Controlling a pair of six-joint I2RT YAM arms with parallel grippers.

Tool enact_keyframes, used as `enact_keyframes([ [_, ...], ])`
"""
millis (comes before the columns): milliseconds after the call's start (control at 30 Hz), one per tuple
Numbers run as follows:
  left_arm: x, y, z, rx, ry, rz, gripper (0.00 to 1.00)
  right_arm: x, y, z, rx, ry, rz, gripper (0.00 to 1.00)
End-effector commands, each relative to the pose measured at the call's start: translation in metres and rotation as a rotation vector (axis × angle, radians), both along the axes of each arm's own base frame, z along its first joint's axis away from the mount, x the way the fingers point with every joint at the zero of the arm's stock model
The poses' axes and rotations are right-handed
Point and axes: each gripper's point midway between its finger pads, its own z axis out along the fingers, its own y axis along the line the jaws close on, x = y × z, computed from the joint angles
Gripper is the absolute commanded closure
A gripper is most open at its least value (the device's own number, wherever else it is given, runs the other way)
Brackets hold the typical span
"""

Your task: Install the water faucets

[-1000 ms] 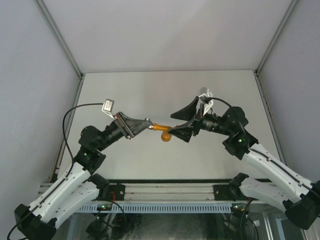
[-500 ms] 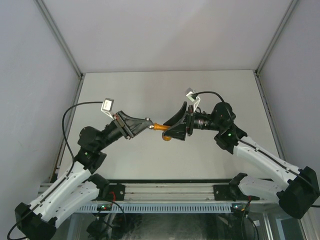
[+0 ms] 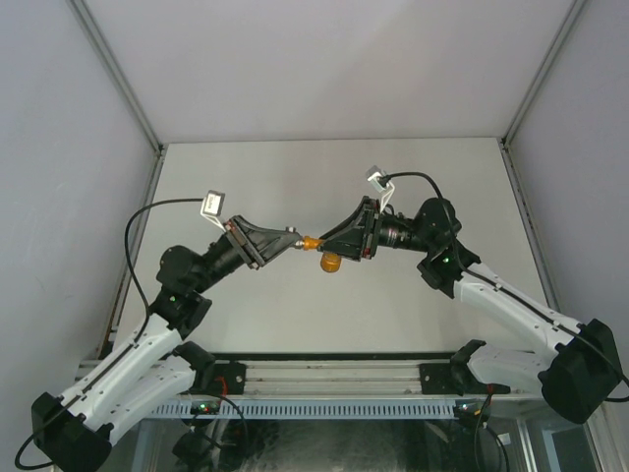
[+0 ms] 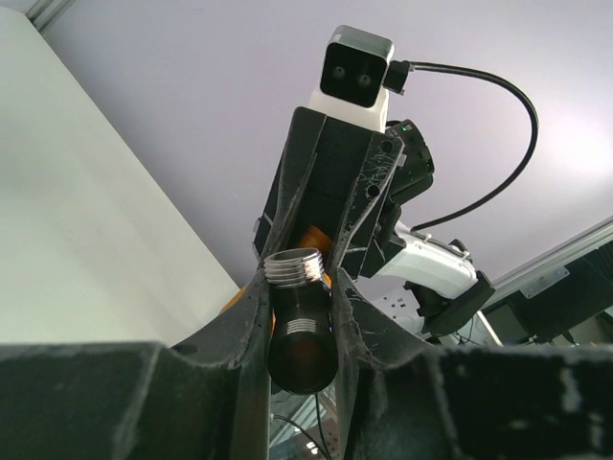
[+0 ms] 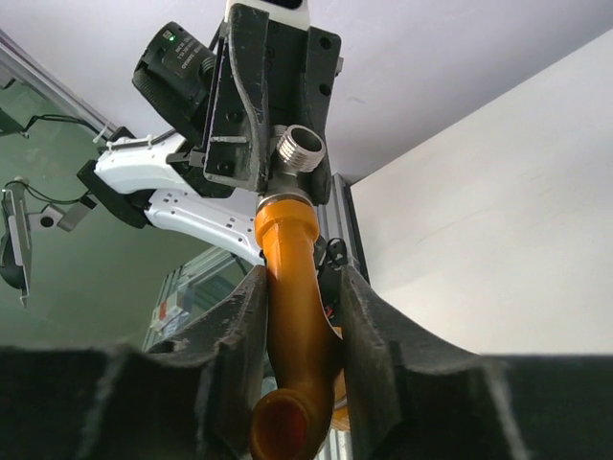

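Observation:
An orange-yellow water faucet (image 3: pixel 316 245) hangs in mid-air over the middle of the table, between my two grippers. Its knob (image 3: pixel 330 262) points down. My right gripper (image 3: pixel 332 246) comes in from the right, and its jaws press both sides of the faucet's bent spout (image 5: pixel 292 297). From the left, my left gripper (image 3: pixel 292 241) is shut on a grey metal pipe fitting (image 4: pixel 297 307) with a threaded end (image 4: pixel 295 266). In the right wrist view the fitting (image 5: pixel 299 149) sits at the faucet's far end, joined to it end to end. The knob's blue centre is hidden.
The white table (image 3: pixel 295 187) lies below, with grey walls on three sides. An aluminium rail (image 3: pixel 334 374) with the arm bases runs along the near edge. Black cables (image 3: pixel 157 211) loop off both wrists.
My right gripper has rolled, shifted left along the faucet and closed its wide-open jaws onto the spout. The left gripper has kept its place and its hold on the fitting.

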Motion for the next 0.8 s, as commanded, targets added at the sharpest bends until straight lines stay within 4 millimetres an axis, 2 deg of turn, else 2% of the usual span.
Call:
enact_keyframes([
  [0,-0.014,0.004,0.029,-0.068,-0.114,-0.023,1.0,-0.013,0.001,0.019,0.057,0.025,0.056,0.78],
  [267,-0.015,0.006,0.028,-0.064,-0.142,-0.013,1.0,-0.012,0.001,0.017,0.051,0.08,0.05,0.85],
  [300,-0.014,0.006,0.027,-0.064,-0.139,-0.009,1.0,-0.013,0.001,0.017,0.052,0.078,0.059,0.79],
  [367,-0.012,0.006,0.025,-0.067,-0.122,-0.006,1.0,-0.016,0.002,0.015,0.046,0.069,0.072,0.6],
  [433,-0.012,0.005,0.024,-0.073,-0.109,-0.007,1.0,-0.015,0.001,0.013,0.038,0.054,0.06,0.46],
  [533,-0.011,0.006,0.025,-0.086,-0.101,-0.007,1.0,-0.018,-0.002,0.012,0.038,-0.016,0.054,0.37],
  [667,-0.012,0.006,0.027,-0.098,-0.093,-0.012,1.0,-0.021,-0.006,0.009,0.033,-0.118,0.048,0.36],
  [767,-0.011,0.006,0.026,-0.103,-0.081,-0.009,1.0,-0.017,-0.01,0.007,0.027,-0.162,0.002,0.49],
])
